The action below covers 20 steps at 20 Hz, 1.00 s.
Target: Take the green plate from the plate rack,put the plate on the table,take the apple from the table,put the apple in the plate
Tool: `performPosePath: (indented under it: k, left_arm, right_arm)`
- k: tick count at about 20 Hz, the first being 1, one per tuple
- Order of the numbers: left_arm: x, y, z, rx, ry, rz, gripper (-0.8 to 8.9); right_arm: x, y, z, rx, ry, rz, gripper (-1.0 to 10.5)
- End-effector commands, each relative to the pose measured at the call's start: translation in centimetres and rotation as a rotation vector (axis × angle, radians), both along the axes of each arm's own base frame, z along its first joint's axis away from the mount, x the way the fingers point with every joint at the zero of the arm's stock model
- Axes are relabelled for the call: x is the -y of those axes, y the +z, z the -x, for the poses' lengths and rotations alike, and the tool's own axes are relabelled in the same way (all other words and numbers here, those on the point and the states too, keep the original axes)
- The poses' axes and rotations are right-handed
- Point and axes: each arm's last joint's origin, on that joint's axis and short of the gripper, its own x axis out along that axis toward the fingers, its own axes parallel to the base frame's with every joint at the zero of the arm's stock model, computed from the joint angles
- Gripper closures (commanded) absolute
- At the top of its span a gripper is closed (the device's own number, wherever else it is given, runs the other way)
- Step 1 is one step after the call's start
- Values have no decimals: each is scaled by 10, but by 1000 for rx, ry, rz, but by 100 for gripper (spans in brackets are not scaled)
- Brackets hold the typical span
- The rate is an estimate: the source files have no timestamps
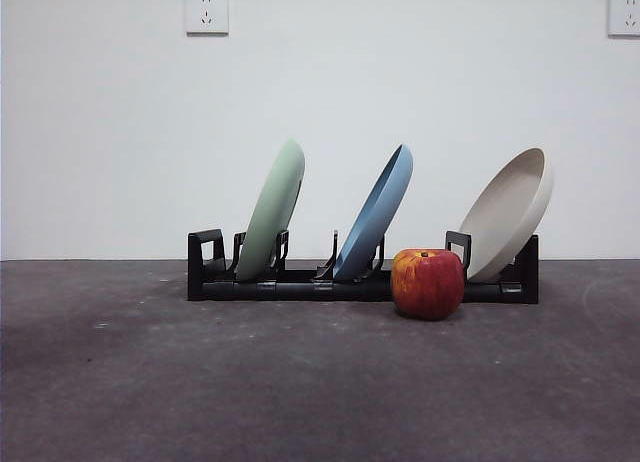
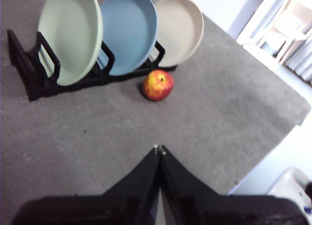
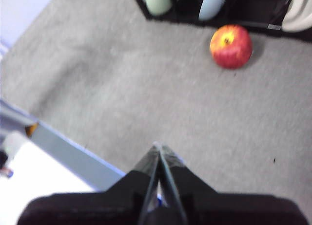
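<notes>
A bare lab-like test room: blank white wall (image 1: 320, 112), wall sockets (image 1: 206, 12), grey table (image 1: 300, 382).

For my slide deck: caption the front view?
Green plate, blue plate and cream plate in rack; apple in front.

Two black jaws per gripper, smooth and faintly glossy, each tapering from a broad dark base to a narrow tip. Left gripper (image 2: 159, 148): wedge-shaped jaws with small pale, metallic-looking points at the very tips (detail too small to resolve further). Right gripper (image 3: 158, 146): same black wedge form, thin pale edges along the inner faces, slightly blurred. Base blocks wide, flat-topped, matte black. No part of either arm visible in the front view.
</notes>
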Motion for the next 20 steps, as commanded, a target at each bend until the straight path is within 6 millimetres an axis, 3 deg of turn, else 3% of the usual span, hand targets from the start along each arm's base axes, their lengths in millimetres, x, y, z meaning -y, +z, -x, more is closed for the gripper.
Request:
performPosePath:
  k: [1,4,5,7,8,15,20]
  left_arm:
    - [1,4,3,19,-37,-41,821]
    - [1,4,4,8,-35,-40,793]
    - [1,3,4,2,-35,-41,672]
    - [1,3,5,-9,-34,-38,300]
    - [1,3,5,-12,-34,-38,241]
    - [1,4,1,6,-31,-35,243]
    - [5,8,-31,18,-16,23,243]
  right_arm:
    - [0,-1,2,5,31,26,958]
    - [0,-1,2,6,28,28,898]
    - [0,-1,2,6,27,27,758]
    - [0,-1,2,1,21,22,405]
    - [0,-1,2,-3,19,20,310]
    - [0,-1,2,-11,14,14,308]
    - [0,-1,0,-24,7,9,310]
